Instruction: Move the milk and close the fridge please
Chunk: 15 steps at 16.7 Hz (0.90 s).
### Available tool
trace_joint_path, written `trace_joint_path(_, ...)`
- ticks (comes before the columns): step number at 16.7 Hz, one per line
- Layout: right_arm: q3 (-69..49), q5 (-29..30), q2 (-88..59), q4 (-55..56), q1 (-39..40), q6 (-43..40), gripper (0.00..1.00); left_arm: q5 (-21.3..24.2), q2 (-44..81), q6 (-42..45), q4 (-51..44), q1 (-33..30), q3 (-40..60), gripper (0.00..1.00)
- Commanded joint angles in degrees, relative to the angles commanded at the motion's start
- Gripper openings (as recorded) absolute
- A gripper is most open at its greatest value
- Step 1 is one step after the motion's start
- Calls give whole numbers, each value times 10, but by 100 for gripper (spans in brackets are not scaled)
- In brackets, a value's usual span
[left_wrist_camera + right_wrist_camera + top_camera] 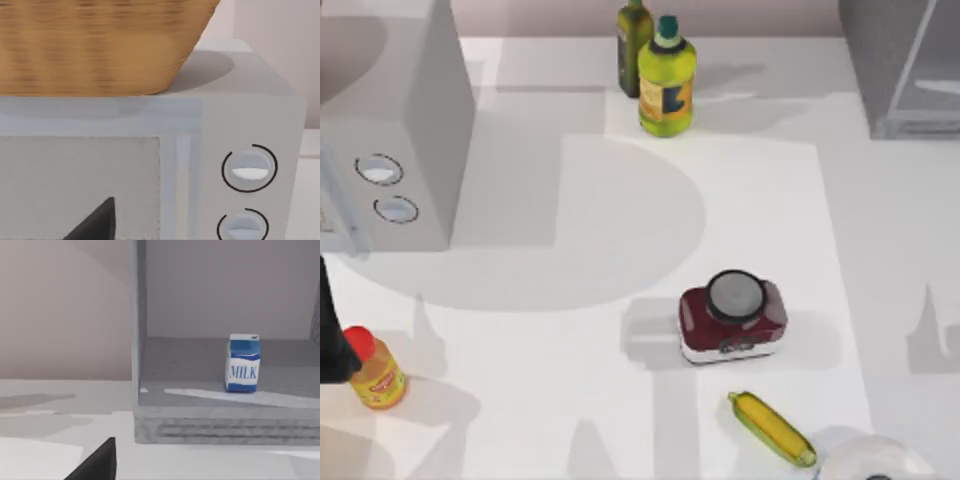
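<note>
The milk [243,363], a small carton with a blue top and blue lettering, stands upright on the floor inside the fridge [138,340], whose front is open. The fridge [900,70] is the grey cabinet at the table's far right corner. A dark part of my right gripper [97,464] shows low in the right wrist view, well short of the fridge and apart from the milk. My left arm [330,335] sits at the table's left edge, and a dark part of its gripper [95,224] faces the microwave front.
A grey microwave [390,130] with two dials stands far left, with a wicker basket [100,45] on top. A red jar [732,315] sits mid-table, a yellow-green corn cob [772,428] near the front, two oil bottles [665,80] at the back, a yellow red-capped bottle [378,370] at left.
</note>
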<state>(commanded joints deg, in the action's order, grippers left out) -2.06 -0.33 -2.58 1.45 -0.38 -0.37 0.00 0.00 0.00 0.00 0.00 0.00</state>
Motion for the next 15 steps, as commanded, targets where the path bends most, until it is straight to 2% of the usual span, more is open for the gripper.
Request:
trace_joint_path(9, 14, 2, 30, -21, 3, 4, 100, 0, 0, 0, 0, 0, 0, 100)
trace_joint_path(12, -20, 1, 71, -76, 4, 5, 100, 0, 0, 0, 0, 0, 0, 100)
trace_joint_path(15, -78, 3, 141, -186, 4, 4, 100, 0, 0, 0, 0, 0, 0, 100)
